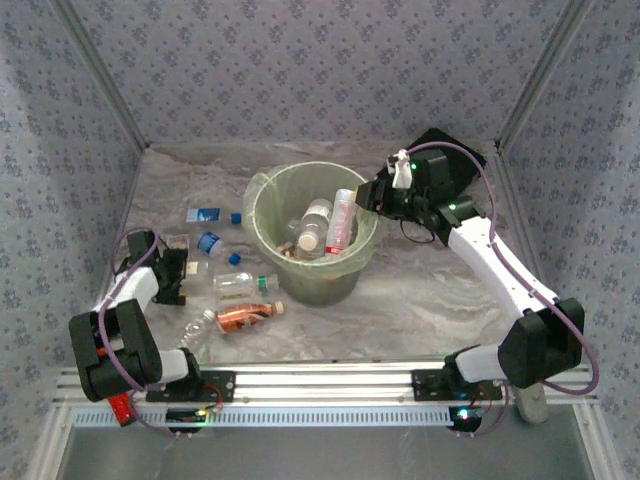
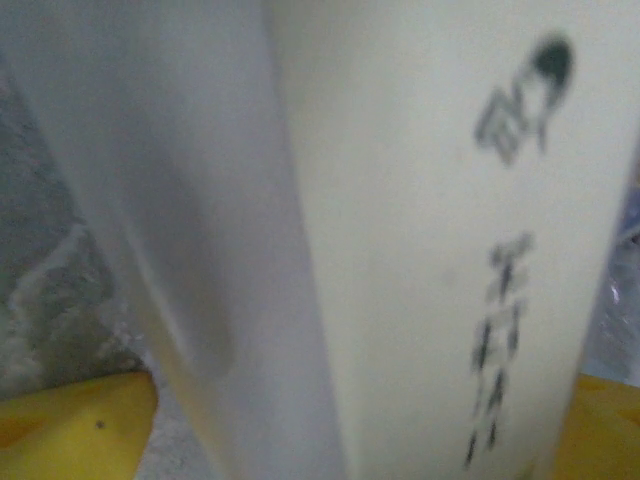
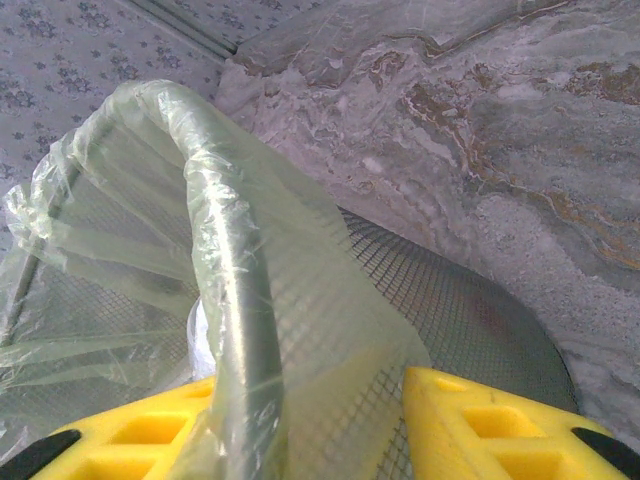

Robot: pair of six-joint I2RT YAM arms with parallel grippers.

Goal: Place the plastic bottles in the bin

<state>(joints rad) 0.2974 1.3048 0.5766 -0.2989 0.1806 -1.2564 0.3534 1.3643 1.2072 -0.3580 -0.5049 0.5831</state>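
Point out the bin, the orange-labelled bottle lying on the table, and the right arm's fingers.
bin (image 1: 320,285): top view, front wall.
orange-labelled bottle (image 1: 245,316): top view, its label.
right fingers (image 3: 440,395): right wrist view, yellow finger right of the bin's rim.

Walls (image 1: 300,70) on 3 sides are carrying a pale grey-lilac covering w/ a small repeating flower-type print; the same print is showing top L in the rt wrist view. Thin metal posts (image 1: 100,72) are slanting down both back corners. Tabletop (image 1: 420,300) is showing a marble look, grey-white w/ brownish veins, and is wrinkling slightly along the back edge where it's meeting the wall. Slotted aluminium rail (image 1: 330,385) is running across the near edge, w/ a flat grey panel (image 1: 330,455) lying below it. Light is falling soft & even, throwing faint shadows on the tabletop.
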